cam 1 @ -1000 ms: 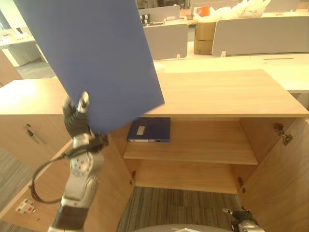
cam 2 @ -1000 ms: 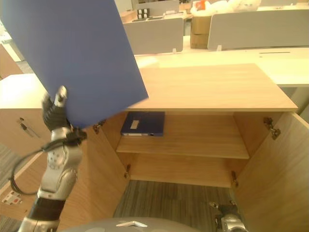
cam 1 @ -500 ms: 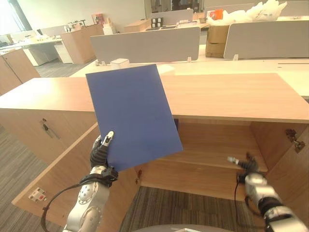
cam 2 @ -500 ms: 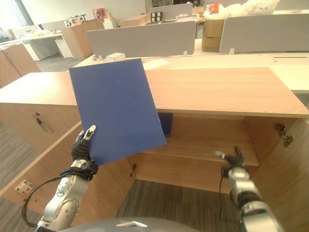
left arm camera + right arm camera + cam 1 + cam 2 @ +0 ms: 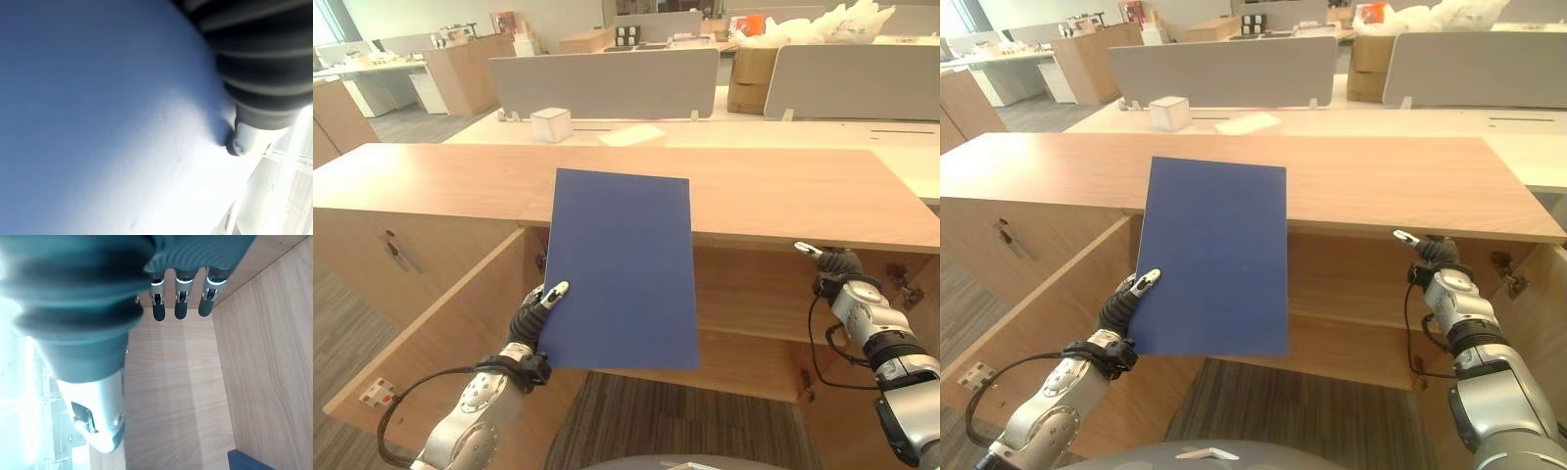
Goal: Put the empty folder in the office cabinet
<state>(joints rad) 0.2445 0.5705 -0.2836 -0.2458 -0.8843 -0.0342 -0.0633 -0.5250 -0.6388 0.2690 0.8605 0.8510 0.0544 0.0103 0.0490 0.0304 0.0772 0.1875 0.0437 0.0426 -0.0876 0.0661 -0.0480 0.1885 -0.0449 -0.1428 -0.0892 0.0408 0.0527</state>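
Your left hand (image 5: 534, 311) pinches the blue folder (image 5: 625, 266) by its lower left corner, upright before the open office cabinet (image 5: 754, 191), your right hand (image 5: 1427, 253) hangs with loose, empty fingers under the top's front edge, so you must still shelve it.

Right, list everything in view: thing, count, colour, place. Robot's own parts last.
Folder: one, blue, held upright in front of the open cabinet.
Cabinet: one, light wood, doors open, shelf inside.
Second folder: one, dark blue, a corner showing inside the cabinet.
Small box: one, white, on the desk behind the cabinet.
Desk dividers: two, grey, behind the cabinet.
Cardboard box: one, brown, between the dividers.
Left hand: one, pinching the folder's lower left edge.
Right hand: one, fingers straight, at the cabinet's right opening, holding nothing.
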